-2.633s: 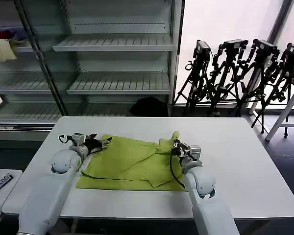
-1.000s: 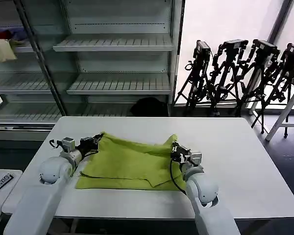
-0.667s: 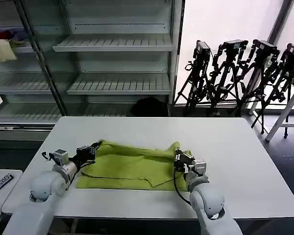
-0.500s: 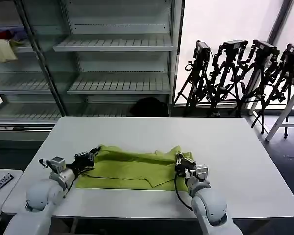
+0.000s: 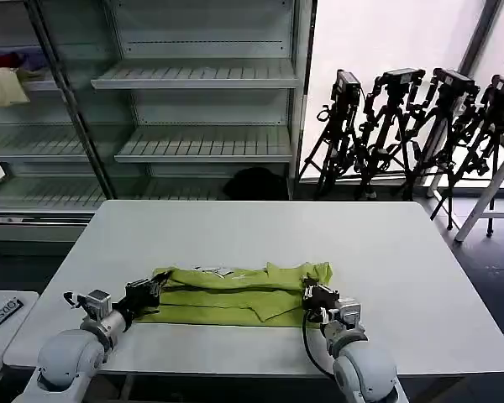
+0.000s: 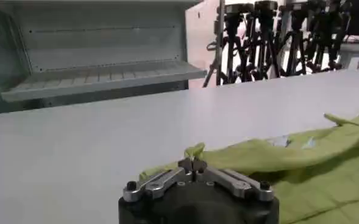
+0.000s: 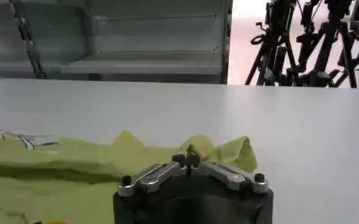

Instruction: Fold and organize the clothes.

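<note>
The lime yellow-green T-shirt lies as a long, narrow folded band near the front of the white table. A small pale graphic shows on its upturned far fold. My left gripper is low at the shirt's left end, shut on a pinch of the shirt's edge. My right gripper sits at the shirt's right end, likewise shut on a bunched bit of cloth. In the wrist views the left gripper and right gripper have jaws pressed together on green fabric.
Behind the table stands an open shelf unit; a cream cloth and a red cloth lie on its upper left shelf. Black tripods stand at the back right. A low side surface is at the left.
Both grippers drew the shirt's far edge toward the table's front, folding it over itself. The shirt went from a wide spread to a narrow band, and both arms drew back.
</note>
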Controlling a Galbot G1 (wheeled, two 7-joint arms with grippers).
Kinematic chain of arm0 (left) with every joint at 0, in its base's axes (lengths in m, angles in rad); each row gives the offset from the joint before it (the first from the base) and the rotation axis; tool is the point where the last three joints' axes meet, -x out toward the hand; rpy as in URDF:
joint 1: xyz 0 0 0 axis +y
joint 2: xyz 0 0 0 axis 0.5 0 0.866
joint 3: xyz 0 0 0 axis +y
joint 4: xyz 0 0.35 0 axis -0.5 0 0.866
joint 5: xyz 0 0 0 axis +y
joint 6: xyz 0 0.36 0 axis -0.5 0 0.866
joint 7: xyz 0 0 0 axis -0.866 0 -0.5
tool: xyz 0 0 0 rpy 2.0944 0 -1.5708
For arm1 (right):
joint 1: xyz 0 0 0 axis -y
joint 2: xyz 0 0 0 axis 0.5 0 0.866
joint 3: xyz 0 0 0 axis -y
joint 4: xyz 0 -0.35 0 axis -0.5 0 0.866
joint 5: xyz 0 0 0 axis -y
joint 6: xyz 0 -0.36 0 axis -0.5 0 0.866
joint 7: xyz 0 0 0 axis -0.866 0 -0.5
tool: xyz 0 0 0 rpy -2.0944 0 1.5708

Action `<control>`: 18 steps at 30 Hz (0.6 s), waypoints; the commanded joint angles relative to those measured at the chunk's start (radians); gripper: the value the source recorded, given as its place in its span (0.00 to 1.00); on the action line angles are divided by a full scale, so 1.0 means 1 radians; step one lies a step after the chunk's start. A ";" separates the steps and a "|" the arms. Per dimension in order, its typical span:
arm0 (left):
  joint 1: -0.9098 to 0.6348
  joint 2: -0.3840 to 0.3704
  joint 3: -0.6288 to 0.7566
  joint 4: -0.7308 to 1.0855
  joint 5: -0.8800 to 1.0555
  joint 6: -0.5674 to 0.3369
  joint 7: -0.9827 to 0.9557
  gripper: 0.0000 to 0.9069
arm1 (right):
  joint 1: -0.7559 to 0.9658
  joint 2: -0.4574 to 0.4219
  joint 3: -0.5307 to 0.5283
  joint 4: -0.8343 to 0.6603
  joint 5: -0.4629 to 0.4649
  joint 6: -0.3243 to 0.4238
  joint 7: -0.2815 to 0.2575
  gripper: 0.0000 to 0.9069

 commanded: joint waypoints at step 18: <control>0.073 -0.068 -0.012 -0.127 0.100 -0.010 -0.136 1.00 | -0.042 0.040 0.002 -0.015 -0.399 0.008 0.021 1.00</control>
